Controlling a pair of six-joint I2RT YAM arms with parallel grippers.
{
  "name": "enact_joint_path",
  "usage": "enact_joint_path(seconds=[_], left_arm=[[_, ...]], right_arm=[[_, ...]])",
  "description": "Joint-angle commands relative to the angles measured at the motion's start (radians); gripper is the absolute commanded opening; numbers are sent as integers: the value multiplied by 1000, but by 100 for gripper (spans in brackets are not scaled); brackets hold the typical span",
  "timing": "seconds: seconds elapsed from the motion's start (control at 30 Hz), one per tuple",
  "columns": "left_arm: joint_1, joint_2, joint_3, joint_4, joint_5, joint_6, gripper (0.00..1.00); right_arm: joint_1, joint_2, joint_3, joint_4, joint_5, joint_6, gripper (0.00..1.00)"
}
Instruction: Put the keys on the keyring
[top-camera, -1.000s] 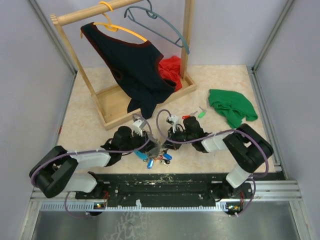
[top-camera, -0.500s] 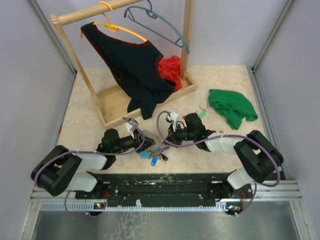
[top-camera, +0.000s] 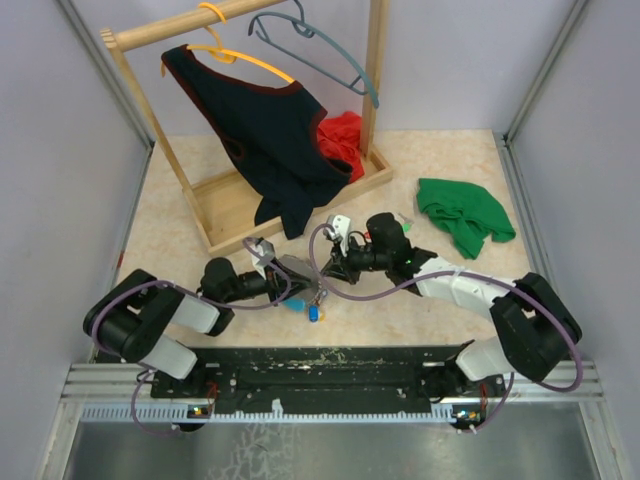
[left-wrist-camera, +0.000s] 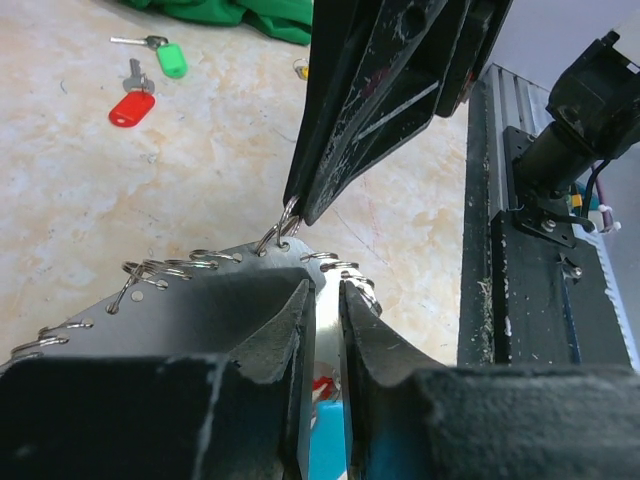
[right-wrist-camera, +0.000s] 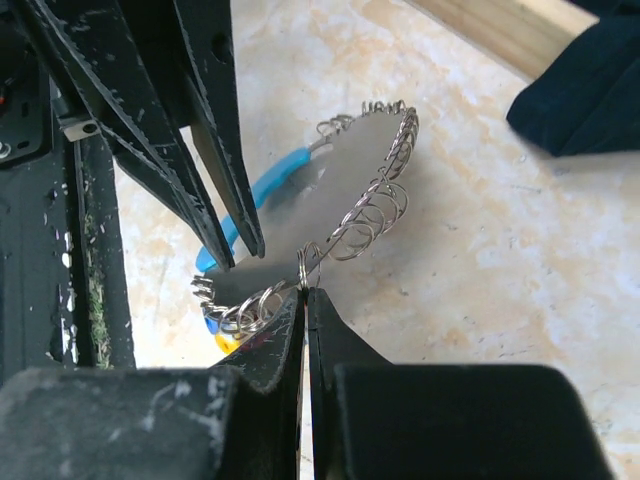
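- The left gripper (left-wrist-camera: 327, 300) is clamped, jaws nearly together, on the keyring (left-wrist-camera: 200, 285). It holds it about a hand's width above the worktop (top-camera: 170, 250), close to the middle of the near edge. The hold reaches well across the keyring's flat grey body, but a sideways pull from the other arm could twist it out.
- The keyring hangs between the two arms, with wire loops (right-wrist-camera: 385, 205) fringing its edge and a blue key (top-camera: 313, 313) dangling beneath. If it drops, the keys already on it would hit the worktop and the loops may tangle.
- The right gripper (right-wrist-camera: 306, 295) is pinched fully together on one small loop at the keyring's edge. Its fingertips sit almost against the left arm's, so a misjudged move risks a collision. Pulling too hard could bend the loop or snap it free of the tips.
- The red key (left-wrist-camera: 132, 108) and green key (left-wrist-camera: 172, 62) lie loose further right, toward the green cloth (top-camera: 462, 212) and well apart from the keyring. Both arms are occupied, so fetching either key means letting go of something, and the hold on that loop would be lost.
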Motion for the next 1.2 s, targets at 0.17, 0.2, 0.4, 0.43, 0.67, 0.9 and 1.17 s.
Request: enact_joint_path(seconds=[0.17, 0.2, 0.4, 0.43, 0.67, 0.9, 1.17], left_arm=[[4, -61, 35, -44, 64, 137, 20], [3, -63, 35, -38, 68, 143, 21], [4, -57, 42, -3, 75, 170, 23], [4, -52, 45, 2, 71, 173, 23], [4, -32, 63, 29, 47, 192, 24], [3, -5, 71, 56, 73, 180, 27], [5, -12, 66, 48, 22, 196, 28]], right_arm=[[29, -58, 118, -81, -42, -147, 0], [32, -58, 124, -91, -42, -156, 0], [50, -60, 143, -131, -36, -187, 0], [53, -60, 145, -136, -34, -191, 0], [67, -67, 160, -162, -29, -210, 0], [69, -87, 165, -164, -25, -216, 0], [77, -83, 180, -180, -24, -231, 0]])
